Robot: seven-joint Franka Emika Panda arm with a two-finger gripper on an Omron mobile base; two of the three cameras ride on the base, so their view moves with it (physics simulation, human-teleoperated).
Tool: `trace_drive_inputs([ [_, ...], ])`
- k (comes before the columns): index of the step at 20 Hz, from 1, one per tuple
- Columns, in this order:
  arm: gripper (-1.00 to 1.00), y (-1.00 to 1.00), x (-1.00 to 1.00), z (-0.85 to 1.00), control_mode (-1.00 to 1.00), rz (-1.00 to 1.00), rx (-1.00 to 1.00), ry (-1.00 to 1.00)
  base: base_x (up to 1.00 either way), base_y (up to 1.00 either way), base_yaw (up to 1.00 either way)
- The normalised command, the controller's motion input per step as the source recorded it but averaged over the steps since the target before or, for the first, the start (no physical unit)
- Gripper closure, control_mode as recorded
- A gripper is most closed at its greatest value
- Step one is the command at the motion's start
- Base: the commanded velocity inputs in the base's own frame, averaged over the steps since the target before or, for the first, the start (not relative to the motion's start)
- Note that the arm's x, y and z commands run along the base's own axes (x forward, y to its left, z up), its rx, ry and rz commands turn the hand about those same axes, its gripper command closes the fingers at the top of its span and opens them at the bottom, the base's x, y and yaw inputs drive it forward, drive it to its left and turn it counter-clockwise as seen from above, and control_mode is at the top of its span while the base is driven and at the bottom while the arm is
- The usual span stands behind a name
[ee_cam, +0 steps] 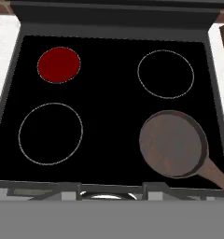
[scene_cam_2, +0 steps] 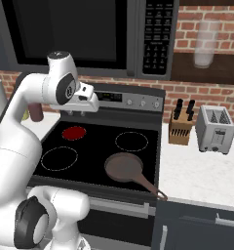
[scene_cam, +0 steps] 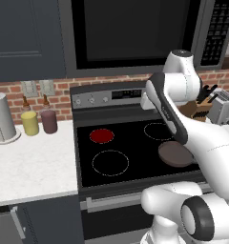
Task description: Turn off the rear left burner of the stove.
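Note:
The stove [scene_cam: 135, 143] [scene_cam_2: 97, 146] [ee_cam: 109, 93] is a black glass top with a grey control panel behind it. Its rear left burner [scene_cam: 101, 136] [scene_cam_2: 73, 132] [ee_cam: 59, 64] glows red as a small solid disc. Small round knobs [scene_cam: 91, 100] [scene_cam_2: 142, 103] sit on the panel beside a digital display. My gripper [scene_cam_2: 76, 112] hangs high near the front middle of the stove, well out from the middle of the panel and touching nothing. Its fingers are too small and too hidden to show how far apart they stand.
A brown frying pan [scene_cam: 175, 154] [scene_cam_2: 124, 167] [ee_cam: 172, 144] rests on the front right zone, handle toward the front right. A dark microwave [scene_cam: 135, 28] hangs above. On the right counter stand a knife block [scene_cam_2: 181, 126] and toaster [scene_cam_2: 215, 129]; two jars [scene_cam: 29, 122] stand on the left counter.

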Motion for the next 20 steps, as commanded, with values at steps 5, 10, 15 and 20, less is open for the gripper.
trace_drive_inputs([
  [5,-1.0,0.0,0.0,-0.01,-1.0,0.0,0.0,0.0,0.0,0.0,0.0],
  [10,-1.0,0.0,0.0,0.0,-1.0,0.0,0.0,0.0,0.0,0.0,0.0],
  [15,-1.0,0.0,0.0,0.0,-1.0,0.0,0.0,0.0,0.0,0.0,0.0],
  [20,-1.0,0.01,-0.03,0.0,-1.0,0.0,-0.01,0.0,0.0,0.0,0.0],
])
